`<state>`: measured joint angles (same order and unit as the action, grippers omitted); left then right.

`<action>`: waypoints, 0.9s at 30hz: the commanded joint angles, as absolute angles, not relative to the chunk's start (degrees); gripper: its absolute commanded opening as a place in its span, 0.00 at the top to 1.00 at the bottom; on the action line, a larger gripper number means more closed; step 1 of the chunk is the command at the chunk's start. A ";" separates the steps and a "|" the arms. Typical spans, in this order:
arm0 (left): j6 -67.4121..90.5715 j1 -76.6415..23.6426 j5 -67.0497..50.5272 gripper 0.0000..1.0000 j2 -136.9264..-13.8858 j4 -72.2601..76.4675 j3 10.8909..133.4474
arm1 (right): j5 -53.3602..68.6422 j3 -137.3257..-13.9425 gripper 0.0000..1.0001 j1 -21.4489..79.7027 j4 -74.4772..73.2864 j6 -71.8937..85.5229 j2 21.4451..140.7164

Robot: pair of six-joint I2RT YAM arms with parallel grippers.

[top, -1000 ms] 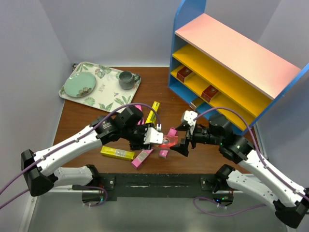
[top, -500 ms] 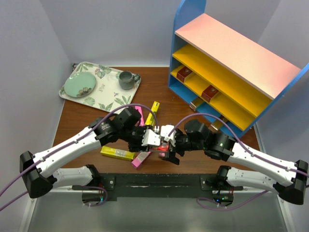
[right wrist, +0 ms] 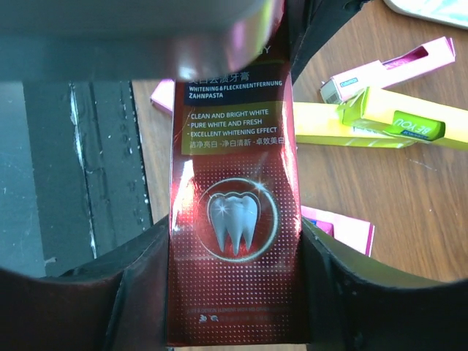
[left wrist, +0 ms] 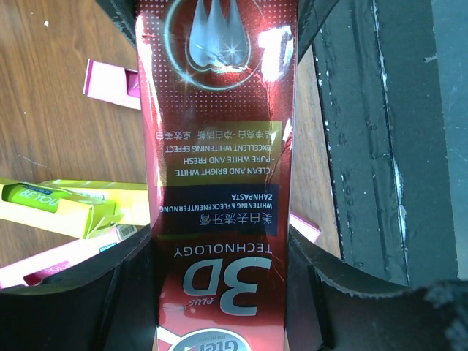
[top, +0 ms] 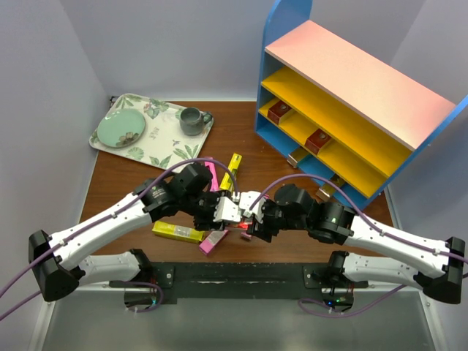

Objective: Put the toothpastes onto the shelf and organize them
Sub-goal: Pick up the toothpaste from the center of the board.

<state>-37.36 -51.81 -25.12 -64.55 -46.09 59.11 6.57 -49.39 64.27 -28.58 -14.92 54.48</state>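
Grips one end of a dark red carton (left wrist: 219,146) with the left gripper (top: 231,210), fingers tight on both long sides. Clamps the opposite end with the right gripper (right wrist: 234,292), equally snug. Holds it above the table (top: 241,139), low centre of the top view, between the wrists. Down on the wood, lower left: a yellow carton (top: 178,232) and a pink carton (top: 213,240); just above the grippers, a second yellow carton (top: 232,167). Upper right: the shelf (top: 281,29), with two shelved red cartons (top: 278,112) on its lower yellow boards. Upper left: a floral tray (top: 157,157) with a green plate (top: 121,130) and a grey cup (top: 191,121).
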 commanded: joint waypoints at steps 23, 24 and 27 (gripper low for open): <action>-27.53 -44.13 -8.91 0.05 -50.29 -18.92 52.48 | -15.81 -53.52 0.98 65.04 -39.81 4.98 58.45; -26.47 -43.51 -6.96 0.04 -49.40 -14.81 51.69 | -17.65 -53.79 0.98 65.04 -40.51 6.66 58.19; -22.16 -41.14 2.35 0.00 -47.38 -7.94 49.22 | -20.11 -54.40 0.97 64.86 -43.41 13.52 57.13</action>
<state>-29.08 -43.97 -9.67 -49.93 -23.40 52.03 -12.32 -51.57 64.86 -39.18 2.00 59.24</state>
